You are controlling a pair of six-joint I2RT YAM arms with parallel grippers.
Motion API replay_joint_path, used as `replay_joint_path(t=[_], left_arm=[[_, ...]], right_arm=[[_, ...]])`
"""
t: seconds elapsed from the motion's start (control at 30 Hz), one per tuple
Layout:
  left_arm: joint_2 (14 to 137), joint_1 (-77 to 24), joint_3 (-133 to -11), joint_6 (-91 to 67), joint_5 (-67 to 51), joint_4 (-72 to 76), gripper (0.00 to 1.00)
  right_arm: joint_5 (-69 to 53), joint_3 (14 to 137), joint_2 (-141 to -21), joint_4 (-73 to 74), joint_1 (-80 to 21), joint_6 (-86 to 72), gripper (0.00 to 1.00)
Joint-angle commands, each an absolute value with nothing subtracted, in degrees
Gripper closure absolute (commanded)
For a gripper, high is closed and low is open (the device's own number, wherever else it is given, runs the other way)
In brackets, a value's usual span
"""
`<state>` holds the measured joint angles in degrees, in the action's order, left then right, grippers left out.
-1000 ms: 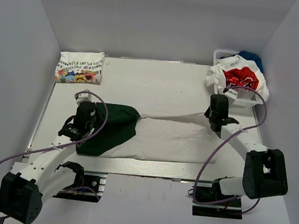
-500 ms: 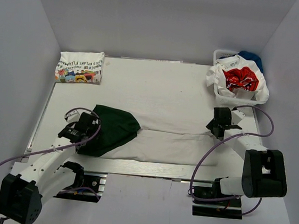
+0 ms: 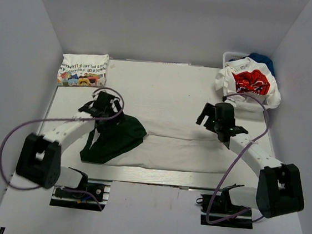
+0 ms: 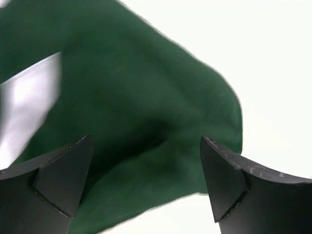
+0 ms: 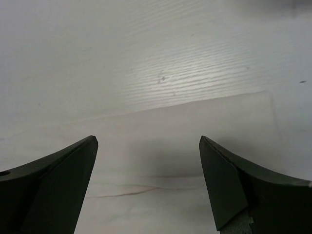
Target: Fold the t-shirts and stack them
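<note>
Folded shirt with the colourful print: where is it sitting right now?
In the top view, the folded shirt lies at the far left corner of the table, beyond the left gripper and the green-and-white shirt, opposite the basket at far right.

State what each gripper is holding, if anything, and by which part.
Nothing is held. The left gripper hangs open over the green part of the t-shirt, the right gripper open over its white part.

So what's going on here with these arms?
Two arms are folding t-shirts. A white shirt with a dark green end lies folded lengthwise across the table. The left gripper is open over the green end, the right gripper open over the white end; neither holds it. One folded shirt sits far left, more shirts wait in the basket far right.
</note>
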<state>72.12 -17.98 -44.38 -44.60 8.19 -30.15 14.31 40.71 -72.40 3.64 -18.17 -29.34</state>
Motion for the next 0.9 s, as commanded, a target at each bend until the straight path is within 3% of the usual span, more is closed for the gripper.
replay_joint_path(t=[0.0, 0.23, 0.5, 0.67, 0.77, 0.87], left_arm=[[82.07, -20.38, -50.34, -37.98, -0.17, -24.17, 0.00], [88.51, -27.33, -50.11, -34.89, -9.74, -25.03, 0.00], [75.77, -34.36, -43.15, -41.04, -7.74, -39.45, 0.00], [76.46, -39.36, -41.32, -39.30, -16.41, -36.40, 0.00], [72.80, -41.04, -41.31, -33.07, -28.60, -30.69, 0.00], [68.92, -41.84, -44.37, -31.65, -25.70, -28.65, 0.00]], right_arm=[[8.62, 40.61, -75.84, 1.06, -20.12, -28.04, 0.10], [8.79, 39.64, -77.26, 0.96, -20.66, -29.35, 0.10], [10.10, 39.29, -76.73, 2.20, -20.65, -30.49, 0.10], [10.98, 38.85, -76.91, 2.02, -20.48, -30.41, 0.10], [11.69, 39.72, -78.30, 1.67, -20.30, -29.45, 0.10], [11.95, 41.39, -80.06, 2.28, -20.22, -29.18, 0.10]])
